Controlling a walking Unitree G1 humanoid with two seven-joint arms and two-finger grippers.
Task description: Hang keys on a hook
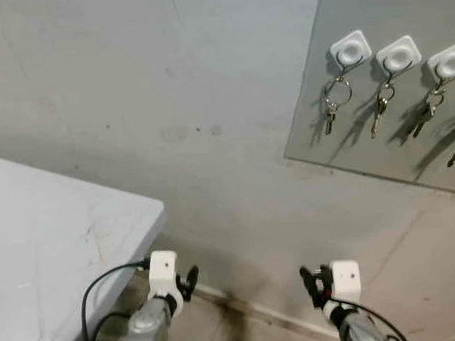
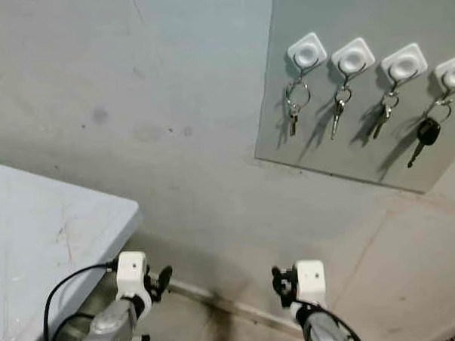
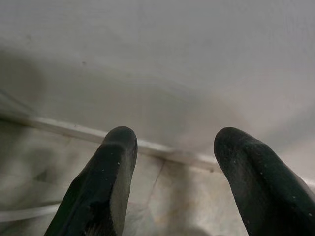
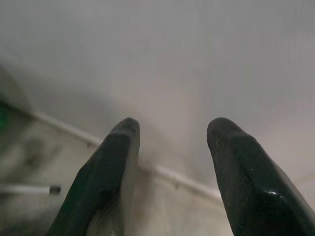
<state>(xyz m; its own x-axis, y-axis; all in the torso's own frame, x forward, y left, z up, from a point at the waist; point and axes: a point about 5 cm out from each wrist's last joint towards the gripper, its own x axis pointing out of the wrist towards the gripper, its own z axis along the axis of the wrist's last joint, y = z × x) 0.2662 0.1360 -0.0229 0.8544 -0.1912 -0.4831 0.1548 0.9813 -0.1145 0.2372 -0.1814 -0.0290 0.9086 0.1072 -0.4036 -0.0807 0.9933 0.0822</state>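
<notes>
Hanging low near the floor, the left gripper (image 3: 170, 162) and right gripper (image 4: 172, 157) both have fingers spread and hold nothing. Key bunches (image 2: 293, 107) already hang from the white hooks (image 2: 308, 54) on the far-right wall panel (image 2: 341, 14); no loose keys show, so there is no set left to find.

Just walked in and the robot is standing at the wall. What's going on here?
Nothing is being handled right now. Both arms are held low near the floor, left gripper and right gripper open and empty, pointed at the base of the wall. Up on the grey wall board, four white hooks each carry keys, including a black-headed key on the rightmost. A grey table stands at the robot's left.
</notes>
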